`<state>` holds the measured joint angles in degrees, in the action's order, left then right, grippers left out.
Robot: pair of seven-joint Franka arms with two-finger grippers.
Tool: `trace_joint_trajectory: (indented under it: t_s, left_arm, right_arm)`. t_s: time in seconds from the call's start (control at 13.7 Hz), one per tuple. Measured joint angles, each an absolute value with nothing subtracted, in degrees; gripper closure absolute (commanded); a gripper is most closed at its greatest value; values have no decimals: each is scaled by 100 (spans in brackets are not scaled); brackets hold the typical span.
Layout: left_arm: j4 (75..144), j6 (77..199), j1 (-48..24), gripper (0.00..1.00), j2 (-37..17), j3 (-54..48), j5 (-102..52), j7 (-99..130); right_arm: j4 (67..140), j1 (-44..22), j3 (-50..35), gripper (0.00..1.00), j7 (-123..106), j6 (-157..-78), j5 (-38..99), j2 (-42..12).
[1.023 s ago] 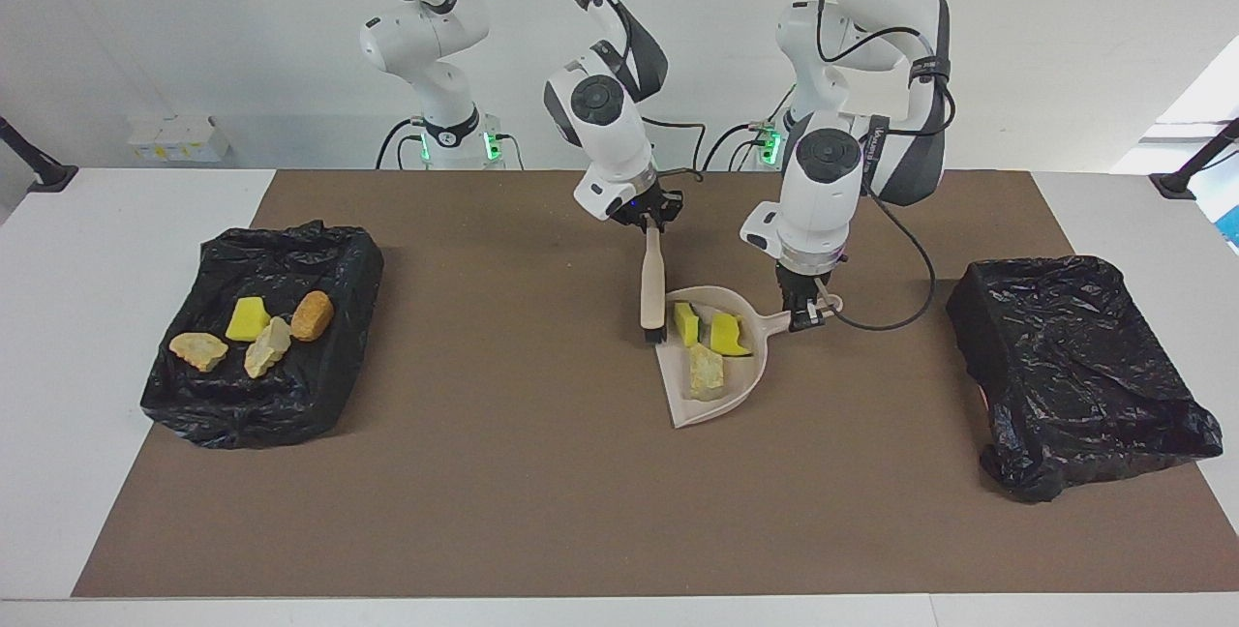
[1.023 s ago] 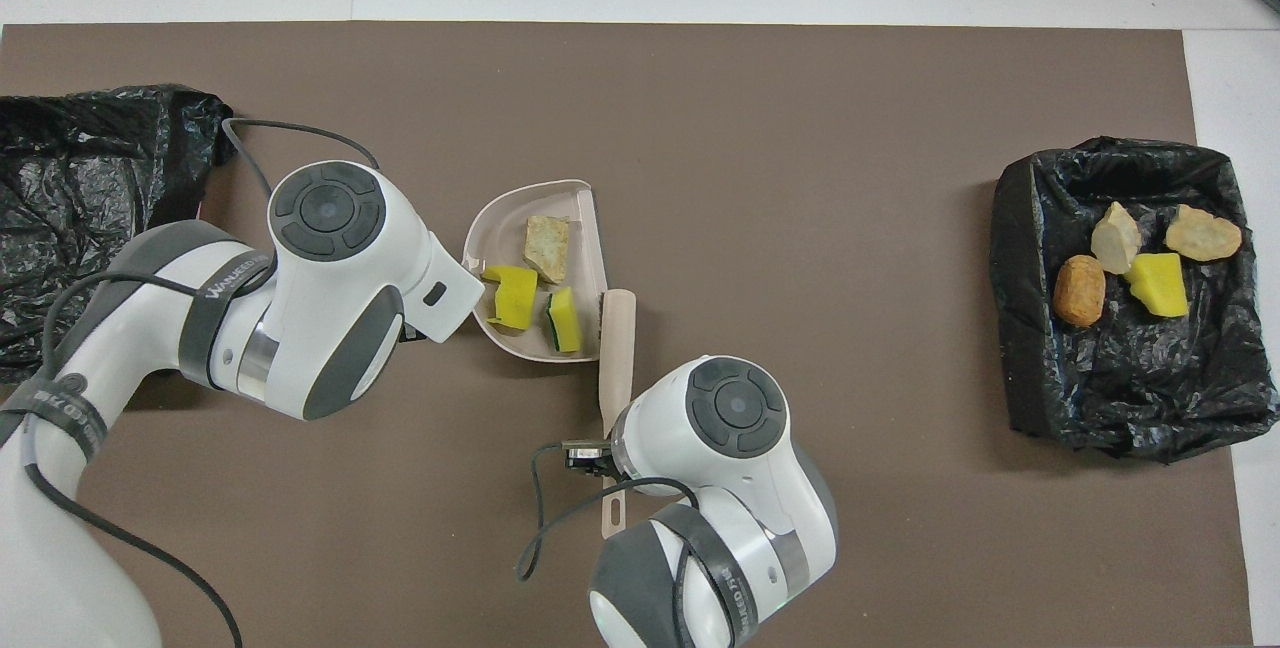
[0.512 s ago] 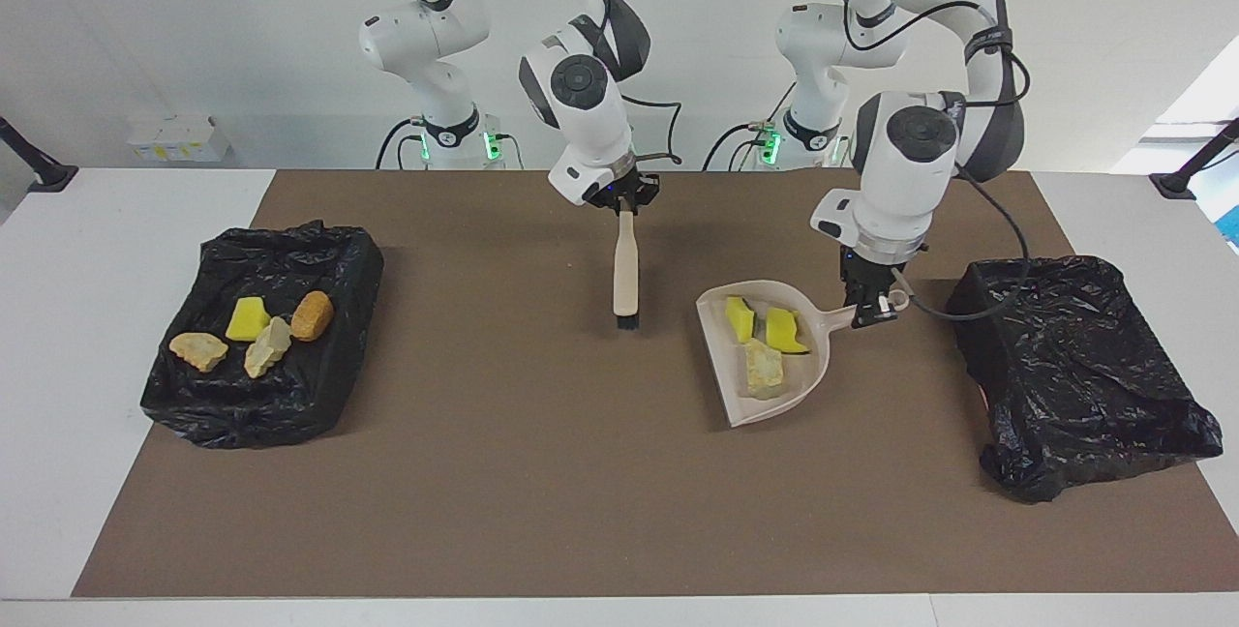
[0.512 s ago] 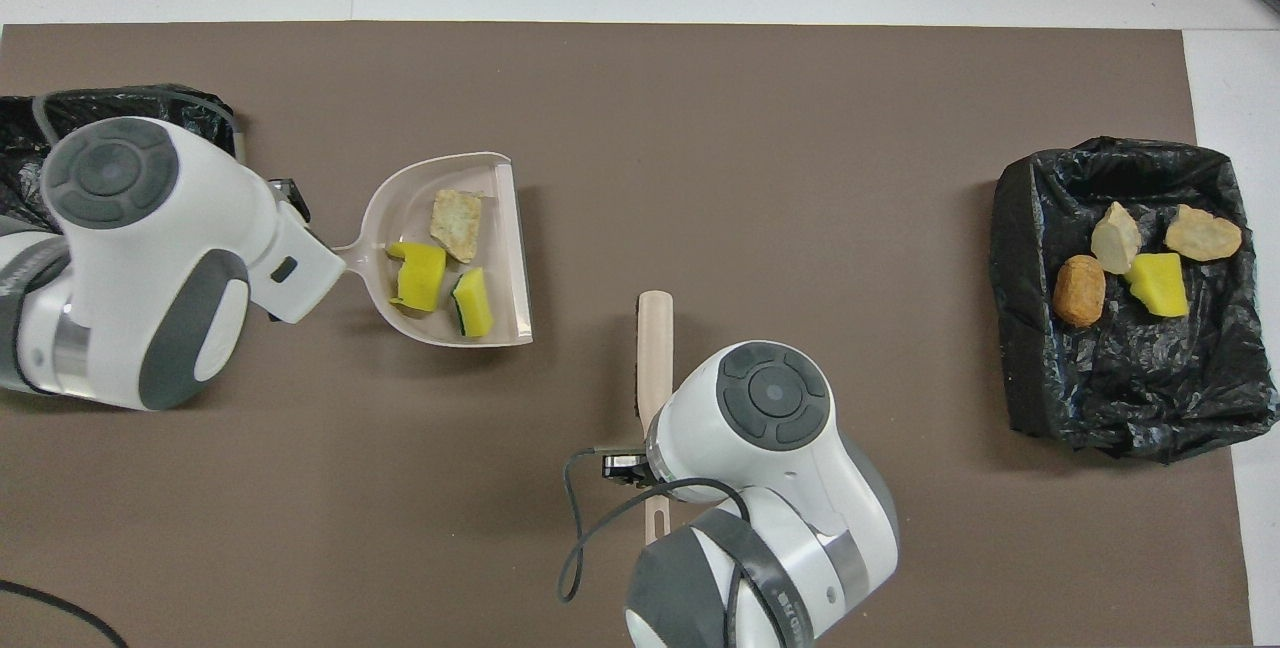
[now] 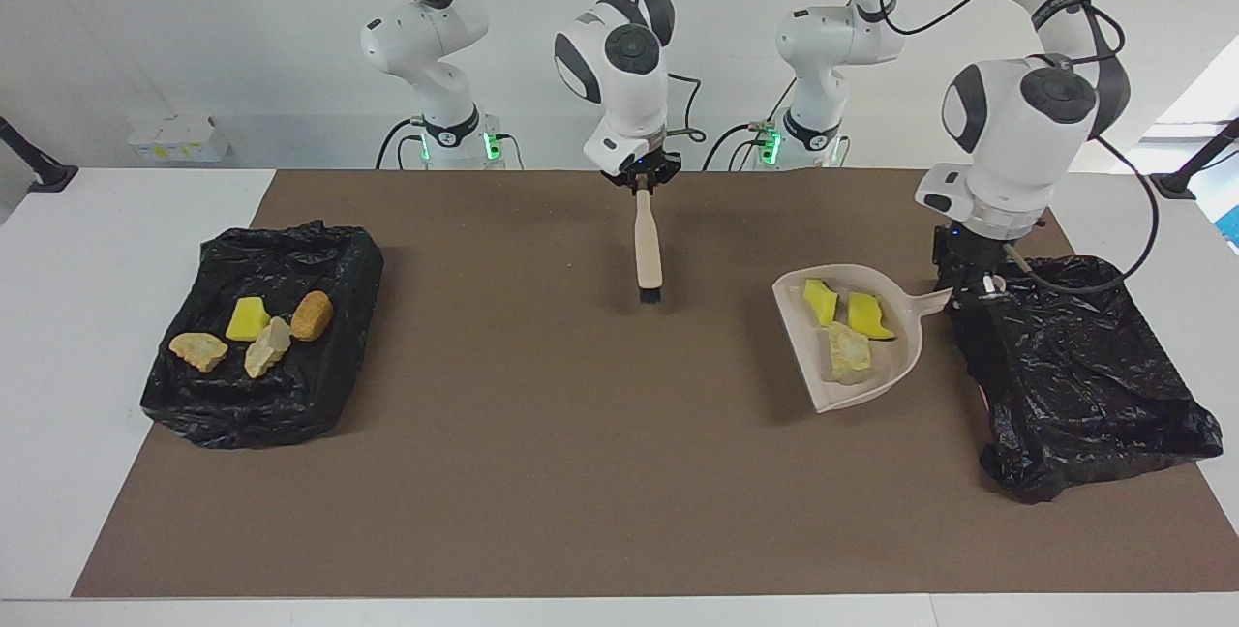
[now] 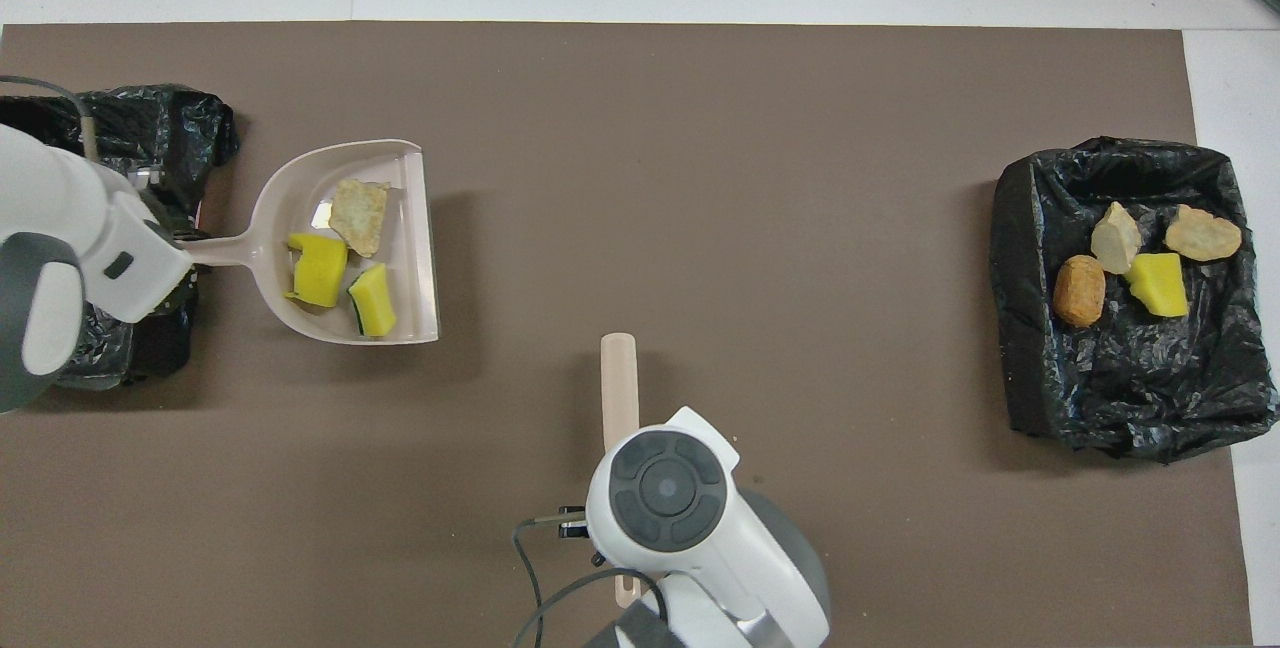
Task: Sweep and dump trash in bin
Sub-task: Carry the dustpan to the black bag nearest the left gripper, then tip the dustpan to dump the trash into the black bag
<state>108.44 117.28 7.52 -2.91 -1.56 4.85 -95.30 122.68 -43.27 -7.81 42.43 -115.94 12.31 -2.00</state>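
Carrying the dustpan [image 5: 857,342] level by its handle, the left gripper [image 5: 973,290] is clamped on it beside the empty bin [image 5: 1074,371], so the three scraps [image 5: 849,327] stay put until tipping. The right gripper [image 5: 640,184], clamped on the brush [image 5: 647,254], hangs clear over the middle of the table's robot-side edge. Four scraps [image 5: 254,332] lie in the other bin [image 5: 242,395].

Robotics lab, 2 white arms [image 5: 619,46] bolted by brown-matted table [image 5: 542,472], bare walls
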Motion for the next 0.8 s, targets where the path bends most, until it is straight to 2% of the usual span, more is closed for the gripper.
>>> trace_joint_trajectory:
  t_s: [0.51,0.8]
  left_arm:
    - [9878,11520,2384,100,-366,-138,483,-11208]
    - [9123,11464,2596,100,-819,-155,1056,-11625]
  right_arm:
    - [12951,-5006,-788,100,4982,-12018,1232,-99]
    - [13109,-5018,-777,100,5121,-12615,1232,-98]
